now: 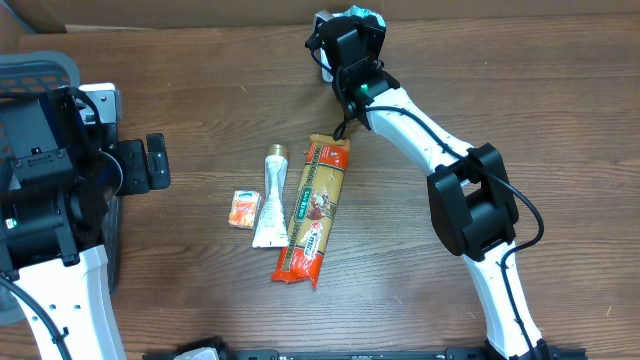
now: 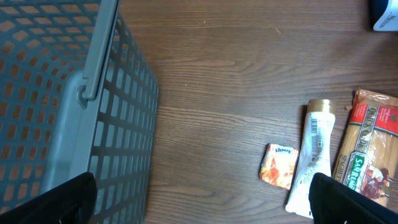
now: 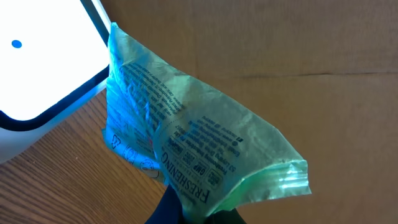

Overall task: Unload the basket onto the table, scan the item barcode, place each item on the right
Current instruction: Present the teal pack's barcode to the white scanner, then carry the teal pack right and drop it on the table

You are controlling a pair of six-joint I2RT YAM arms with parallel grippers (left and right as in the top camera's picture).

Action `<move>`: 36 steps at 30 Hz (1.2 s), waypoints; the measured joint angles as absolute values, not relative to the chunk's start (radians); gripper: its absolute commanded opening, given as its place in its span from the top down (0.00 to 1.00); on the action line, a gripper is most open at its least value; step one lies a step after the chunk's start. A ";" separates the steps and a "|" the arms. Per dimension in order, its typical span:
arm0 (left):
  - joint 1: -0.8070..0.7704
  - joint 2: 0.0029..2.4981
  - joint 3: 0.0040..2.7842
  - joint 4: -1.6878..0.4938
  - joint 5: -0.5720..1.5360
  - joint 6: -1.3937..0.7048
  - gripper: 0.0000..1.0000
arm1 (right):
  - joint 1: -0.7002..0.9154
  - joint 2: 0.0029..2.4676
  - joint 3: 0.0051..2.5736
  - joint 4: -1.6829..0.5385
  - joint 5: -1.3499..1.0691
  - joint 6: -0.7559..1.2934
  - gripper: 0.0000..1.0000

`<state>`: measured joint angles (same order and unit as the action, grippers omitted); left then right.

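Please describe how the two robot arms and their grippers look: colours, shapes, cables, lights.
The left arm and the right arm both have smooth white tube segments joined by boxy black joint blocks. A thin black cable loops along the right arm, and a small green light glows near its wrist. The left gripper and right gripper are black.

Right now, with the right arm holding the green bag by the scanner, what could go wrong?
1. The right gripper pinches the green bag only at one lower edge, so the thin film could slip out.
2. The bag is crumpled and folded, so a code on it may read badly at the scanner.
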<state>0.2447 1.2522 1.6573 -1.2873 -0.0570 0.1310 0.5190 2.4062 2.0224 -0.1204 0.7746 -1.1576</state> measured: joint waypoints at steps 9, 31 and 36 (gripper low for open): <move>0.245 1.252 1.657 -1.287 -0.057 0.131 0.00 | 0.519 2.406 2.022 -0.127 0.777 -1.119 0.96; 0.245 1.253 1.657 -1.287 -0.057 0.131 0.00 | 0.154 1.678 2.053 -1.499 -0.348 -0.060 0.96; 0.245 1.253 1.657 -1.287 -0.057 0.131 0.00 | 0.056 1.711 1.934 -1.524 -0.477 -0.025 0.96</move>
